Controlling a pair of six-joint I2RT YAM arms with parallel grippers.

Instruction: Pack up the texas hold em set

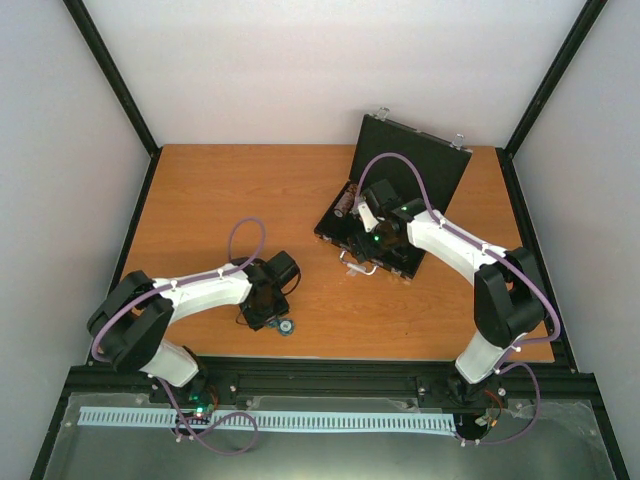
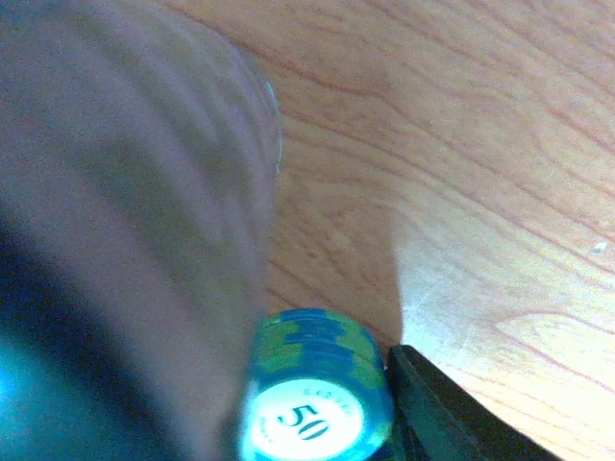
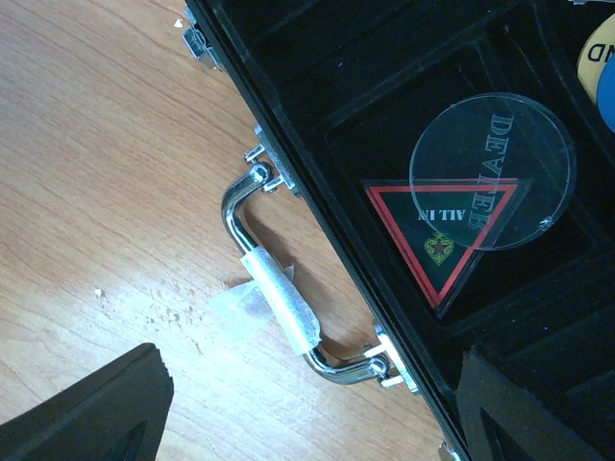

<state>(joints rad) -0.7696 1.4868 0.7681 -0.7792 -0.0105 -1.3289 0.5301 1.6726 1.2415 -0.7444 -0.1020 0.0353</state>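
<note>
A short stack of blue-and-green poker chips (image 2: 312,384), its top face marked 50, lies between the fingers of my left gripper (image 2: 322,408), which is closing on it low over the wood; from above the chips (image 1: 286,326) show just beside the left gripper (image 1: 268,308). The black case (image 1: 415,160) stands open at the back right. My right gripper (image 3: 317,423) hangs open over its front rim, one finger on either side of the silver handle (image 3: 279,288). In the tray lie a dark triangular "ALL IN" token (image 3: 432,250) and a clear round dealer disc (image 3: 493,171) overlapping it.
A strip of white tape is wrapped on the handle. More chips (image 1: 345,205) sit in the case's left slot. The raised lid leans back toward the rear wall. Black frame posts (image 1: 110,80) bound the table (image 1: 230,190).
</note>
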